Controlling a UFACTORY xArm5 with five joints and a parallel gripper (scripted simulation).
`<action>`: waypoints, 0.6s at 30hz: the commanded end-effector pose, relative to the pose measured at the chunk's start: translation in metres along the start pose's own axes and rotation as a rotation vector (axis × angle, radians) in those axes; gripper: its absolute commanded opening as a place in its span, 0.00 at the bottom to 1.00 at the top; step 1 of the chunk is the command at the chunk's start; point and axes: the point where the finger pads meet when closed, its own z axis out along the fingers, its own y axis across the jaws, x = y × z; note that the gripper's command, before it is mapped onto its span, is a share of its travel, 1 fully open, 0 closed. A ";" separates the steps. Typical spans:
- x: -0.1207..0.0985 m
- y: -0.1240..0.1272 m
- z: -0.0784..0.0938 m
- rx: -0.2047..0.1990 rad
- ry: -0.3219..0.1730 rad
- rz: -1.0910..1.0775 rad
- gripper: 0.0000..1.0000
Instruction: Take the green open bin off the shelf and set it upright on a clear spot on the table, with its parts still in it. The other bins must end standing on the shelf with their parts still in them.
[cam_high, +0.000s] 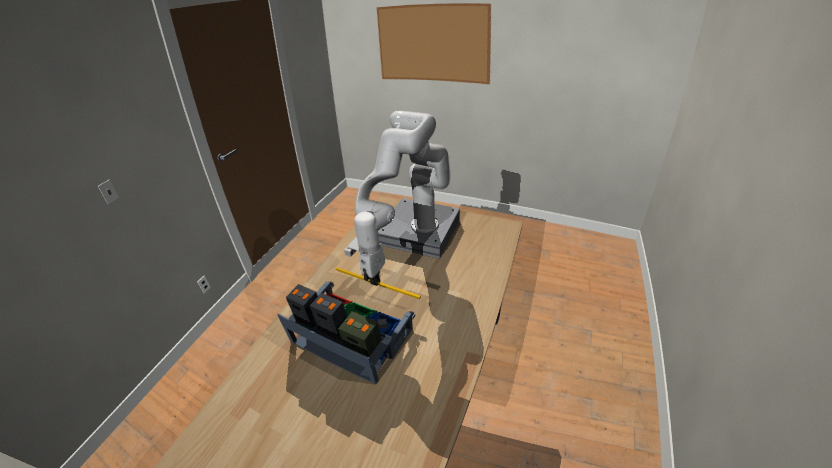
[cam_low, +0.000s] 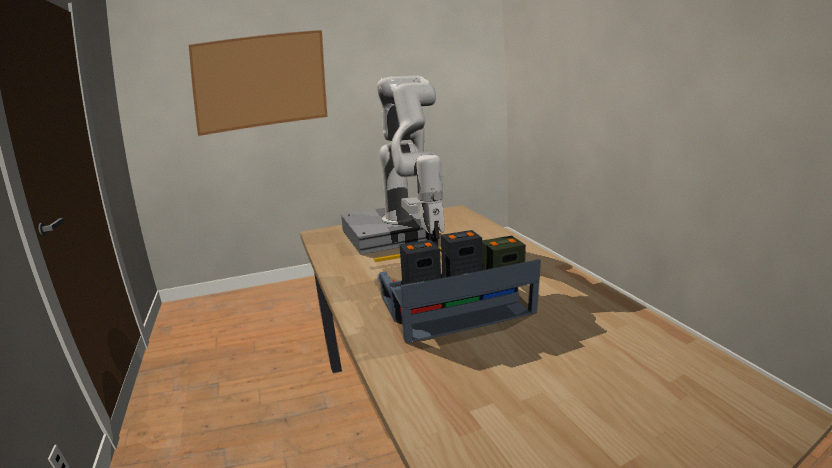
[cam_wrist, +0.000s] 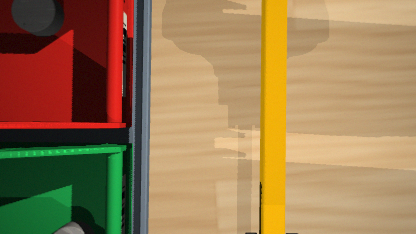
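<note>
My gripper (cam_high: 371, 278) (cam_low: 434, 234) is shut on a long yellow bar (cam_high: 401, 291) (cam_low: 386, 257) (cam_wrist: 273, 100). It holds the bar level just above the table, a short way behind the grey shelf (cam_high: 325, 348) (cam_low: 465, 284) (cam_wrist: 142, 100). The green open bin (cam_high: 361, 309) (cam_low: 462, 301) (cam_wrist: 60, 172) stands on the lower shelf between a red open bin (cam_high: 340, 299) (cam_low: 426, 309) (cam_wrist: 50, 85) and a blue one (cam_high: 381, 318) (cam_low: 499, 294). Grey cylinder parts show in the red and green bins in the wrist view. My fingertips are barely in the wrist view, at its bottom edge.
Two dark closed crates (cam_high: 300, 301) (cam_high: 326, 311) (cam_low: 420, 261) (cam_low: 462, 251) and an olive one (cam_high: 357, 331) (cam_low: 505, 250) stand on the shelf's top, over the open bins. The robot base (cam_high: 418, 224) (cam_low: 378, 229) is at the table's far end. The wooden table (cam_high: 325, 419) (cam_low: 581, 395) stretches towards the cameras.
</note>
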 end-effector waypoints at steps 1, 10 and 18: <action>0.000 0.010 -0.001 0.004 -0.004 0.000 0.00; 0.000 0.028 -0.001 0.004 -0.004 0.000 0.00; 0.000 0.043 -0.001 0.004 -0.004 0.000 0.00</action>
